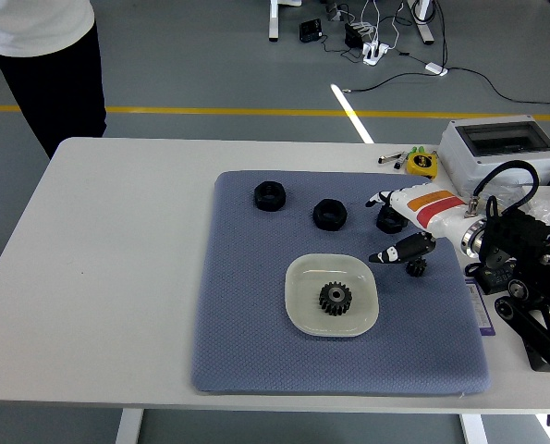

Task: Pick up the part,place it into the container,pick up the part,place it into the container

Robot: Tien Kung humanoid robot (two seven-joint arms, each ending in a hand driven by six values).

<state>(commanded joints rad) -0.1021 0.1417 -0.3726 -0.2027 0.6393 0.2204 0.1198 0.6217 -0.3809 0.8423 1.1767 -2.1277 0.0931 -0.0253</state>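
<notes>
A black gear [334, 298] lies in the middle of the white dish [299, 277] on the blue-grey mat [247, 314]. My right hand [392, 237] hovers to the right of the dish, open, fingers spread and holding nothing. Under its thumb sits a small black gear [416, 268], and a black part [388, 221] is half hidden behind its fingers. Two more black ring parts [269, 195] [329, 214] rest on the far part of the mat. The left arm is out of sight.
A grey junction box [499, 151], a yellow tape measure [421, 164] and clear bags of small parts [493, 217] crowd the table's right side. A person [39, 55] stands beyond the far left corner, hands not visible.
</notes>
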